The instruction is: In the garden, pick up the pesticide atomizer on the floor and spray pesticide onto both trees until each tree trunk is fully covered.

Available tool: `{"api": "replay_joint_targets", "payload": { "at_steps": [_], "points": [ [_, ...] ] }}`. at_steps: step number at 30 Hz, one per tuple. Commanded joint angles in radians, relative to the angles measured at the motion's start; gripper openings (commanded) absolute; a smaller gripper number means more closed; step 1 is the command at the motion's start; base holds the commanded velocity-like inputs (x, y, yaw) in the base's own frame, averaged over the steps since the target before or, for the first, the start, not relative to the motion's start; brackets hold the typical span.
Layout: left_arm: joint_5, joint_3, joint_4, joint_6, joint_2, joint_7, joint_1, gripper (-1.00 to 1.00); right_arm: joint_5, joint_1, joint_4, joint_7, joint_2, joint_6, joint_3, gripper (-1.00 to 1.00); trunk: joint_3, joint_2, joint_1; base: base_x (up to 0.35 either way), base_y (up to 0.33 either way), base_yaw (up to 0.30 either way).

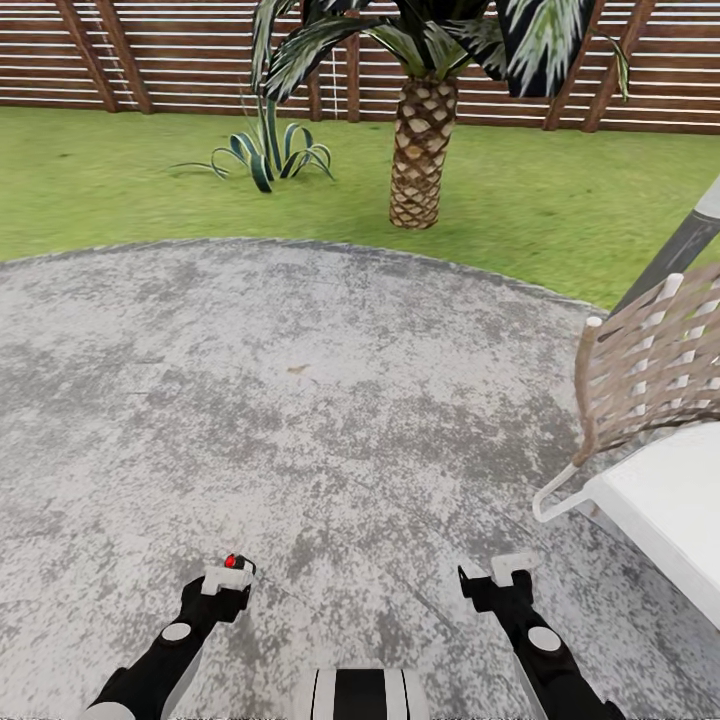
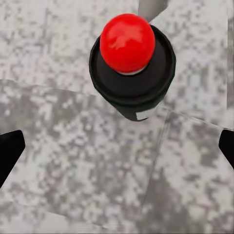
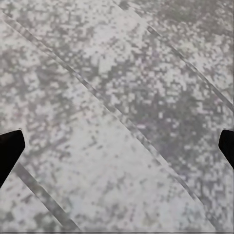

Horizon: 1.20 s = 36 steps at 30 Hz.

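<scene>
Left gripper [image 1: 228, 578] hangs low over the grey speckled paving [image 1: 300, 400], fingers spread wide; in the left wrist view the two dark fingertips [image 2: 9, 153] sit at opposite edges with paving between them. The pesticide atomizer [image 2: 130, 66], a black canister with a round red cap, stands on the paving just ahead of this gripper, apart from both fingers; in the head view its red top [image 1: 232, 561] shows just past the gripper. Right gripper [image 1: 495, 580] is also spread, nothing between its fingers, bare paving beneath. Beyond both grippers lie the grass lawn [image 1: 560, 210], a scaly-trunked palm [image 1: 420, 150] and the wooden slat fence [image 1: 180, 60]. A woven chair [image 1: 650, 360] stands to the right gripper's outer side.
</scene>
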Motion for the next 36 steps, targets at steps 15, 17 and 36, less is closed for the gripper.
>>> {"api": "replay_joint_targets", "payload": {
  "at_steps": [15,17,36],
  "points": [
    [-0.01,0.002,0.002,-0.041,0.0,0.001,0.0,1.0,0.01,0.0,-0.001,0.0,0.0,0.007,0.002,1.0,-0.059,-0.004,0.007,0.0,0.0,0.0],
    [-0.01,0.002,0.002,-0.046,-0.001,0.001,0.0,1.0,0.01,0.0,-0.001,0.0,0.0,0.007,0.002,1.0,-0.066,-0.004,0.007,0.0,0.0,0.0],
    [-0.012,-0.002,0.001,-0.115,-0.001,0.0,0.001,1.0,0.01,0.0,0.0,0.0,0.001,0.007,0.003,1.0,-0.074,-0.004,0.007,0.0,0.0,0.0]
  ]
}}
